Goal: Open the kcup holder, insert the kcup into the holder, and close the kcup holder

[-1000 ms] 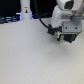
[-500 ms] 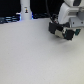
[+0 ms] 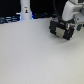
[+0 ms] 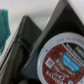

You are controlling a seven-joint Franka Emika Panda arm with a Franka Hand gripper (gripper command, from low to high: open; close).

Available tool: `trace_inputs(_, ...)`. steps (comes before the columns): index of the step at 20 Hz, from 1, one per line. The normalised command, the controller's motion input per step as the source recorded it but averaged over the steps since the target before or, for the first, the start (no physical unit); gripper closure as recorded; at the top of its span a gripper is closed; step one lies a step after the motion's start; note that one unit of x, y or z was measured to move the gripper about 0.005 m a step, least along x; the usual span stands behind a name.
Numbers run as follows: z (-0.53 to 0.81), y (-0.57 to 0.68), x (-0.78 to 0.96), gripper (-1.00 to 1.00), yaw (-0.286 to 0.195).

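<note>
In the wrist view the kcup (image 4: 62,60) fills the lower right of the frame: a round pod with a pale rim and a dark printed lid facing the camera. It sits in the black kcup holder, not between my gripper's fingers. In the exterior view my gripper (image 3: 64,24) hangs from the white arm at the exterior view's upper right. It merges with a black boxy shape with pale slots, which I take for the kcup holder (image 3: 61,31). The kcup itself is hidden there.
A tall white bottle-like post (image 3: 25,10) with a black mark stands at the back, toward the exterior view's left. The white table (image 3: 35,60) spreads in front. A teal-green thing (image 4: 4,27) shows at the edge of the wrist view.
The arm and the dark mass under it have shifted slightly toward the exterior view's right and a little up. Nothing else has visibly moved.
</note>
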Motion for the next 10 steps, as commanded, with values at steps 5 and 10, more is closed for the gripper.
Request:
trace_inputs(5, 0.01, 0.40, -0.30, -1.00, 0.068)
trace_inputs(10, 0.01, 0.55, -0.54, -1.00, 0.054)
